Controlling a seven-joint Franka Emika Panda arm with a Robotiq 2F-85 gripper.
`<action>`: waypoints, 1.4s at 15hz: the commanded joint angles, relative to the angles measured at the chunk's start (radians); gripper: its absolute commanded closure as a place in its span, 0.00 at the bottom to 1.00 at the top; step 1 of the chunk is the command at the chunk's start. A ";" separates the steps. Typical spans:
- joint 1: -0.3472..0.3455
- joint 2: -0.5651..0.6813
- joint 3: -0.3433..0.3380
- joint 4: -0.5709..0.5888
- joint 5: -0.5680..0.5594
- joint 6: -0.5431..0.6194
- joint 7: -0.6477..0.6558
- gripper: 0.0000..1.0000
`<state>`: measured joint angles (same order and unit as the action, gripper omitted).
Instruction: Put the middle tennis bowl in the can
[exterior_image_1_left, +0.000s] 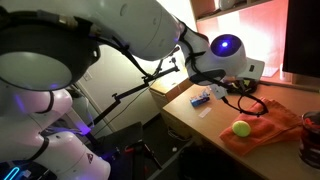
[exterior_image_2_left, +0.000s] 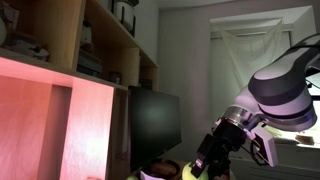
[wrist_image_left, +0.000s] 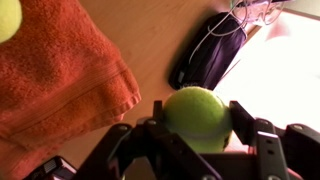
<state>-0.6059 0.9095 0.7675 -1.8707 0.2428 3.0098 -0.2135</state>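
Note:
In the wrist view my gripper (wrist_image_left: 199, 110) is shut on a fuzzy yellow-green tennis ball (wrist_image_left: 196, 120), which fills the gap between the two black fingers (wrist_image_left: 243, 118). It hangs above the wooden table. Another tennis ball (wrist_image_left: 7, 16) shows at the top left corner on an orange towel (wrist_image_left: 60, 70). In an exterior view a tennis ball (exterior_image_1_left: 241, 128) lies on the orange towel (exterior_image_1_left: 265, 130). The dark can (exterior_image_1_left: 312, 148) stands at the right edge, partly cut off. The held ball is hidden there behind the arm's wrist (exterior_image_1_left: 225, 55).
A black pouch with cables (wrist_image_left: 208, 55) lies on the table beyond the gripper. A small blue item (exterior_image_1_left: 200, 97) sits near the table's far edge. A wooden shelf (exterior_image_2_left: 70, 110) and a dark monitor (exterior_image_2_left: 155, 125) stand close to the arm (exterior_image_2_left: 275, 95).

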 joint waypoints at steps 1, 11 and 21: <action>0.005 0.000 -0.003 0.003 0.001 -0.001 0.003 0.33; 0.013 -0.084 -0.037 -0.116 -0.036 0.268 0.059 0.58; -0.052 -0.268 -0.064 -0.271 -0.247 0.456 0.337 0.58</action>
<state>-0.6252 0.7253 0.7212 -2.0971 0.0395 3.4661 0.0304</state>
